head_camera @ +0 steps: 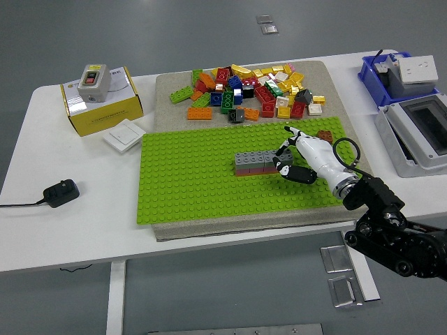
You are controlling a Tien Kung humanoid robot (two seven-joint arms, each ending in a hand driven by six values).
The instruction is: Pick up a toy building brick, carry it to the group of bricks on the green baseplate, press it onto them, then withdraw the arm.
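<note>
Right hand (292,159) curled at the right end of the grey brick row (255,162) on the green baseplate (188,188), row's long axis running leftward away; contents of grip unclear.

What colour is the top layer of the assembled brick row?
Grey, in the head view: brick row.
</note>
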